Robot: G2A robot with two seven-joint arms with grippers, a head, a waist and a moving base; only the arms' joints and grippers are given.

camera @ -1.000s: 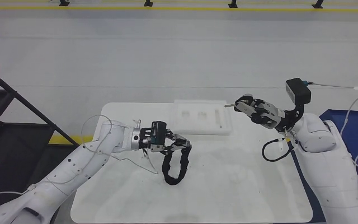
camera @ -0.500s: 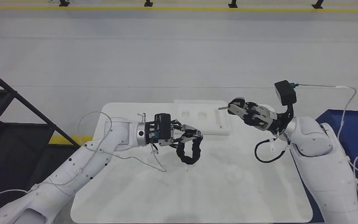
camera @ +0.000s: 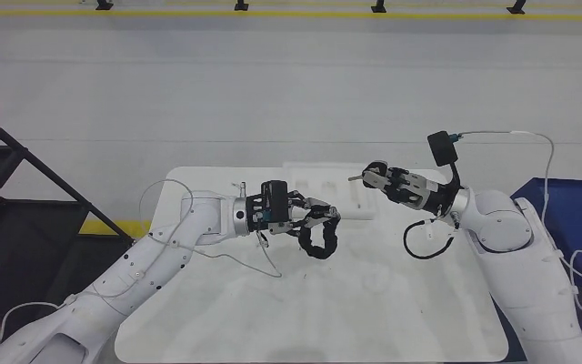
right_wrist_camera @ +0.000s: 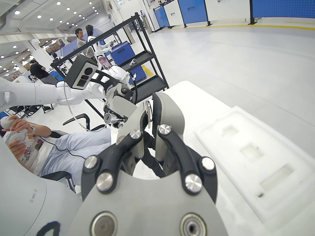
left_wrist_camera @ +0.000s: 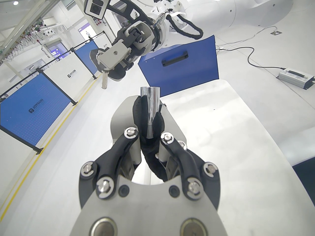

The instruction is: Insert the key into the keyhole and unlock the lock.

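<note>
I stood by the white desk (camera: 364, 309) and saw both arms held up over it, facing one another. The left pincer (left_wrist_camera: 147, 114) was closed tight on the cable lock (left_wrist_camera: 148, 148). Its fingers pressed the black sleeve from either side, and the chrome cylinder (left_wrist_camera: 150, 99) stuck out past the fingertips. From above, the rest of the black cable curled in a loop just beyond that pincer, in front of the white foam tray (camera: 318, 187).

The right pincer (camera: 375, 173) was closed on the key (left_wrist_camera: 104, 81), pinching it by the head so that the blade jutted out beyond the fingertips. It hung over the end of the tray nearer the right arm. The key tip and the cylinder were near each other but plainly apart, with open air between them. The blade sat off to one side of the cylinder's end and was not lined up with it.

The tray lay along the far side of the desk, and its three shallow recesses faced up.
</note>
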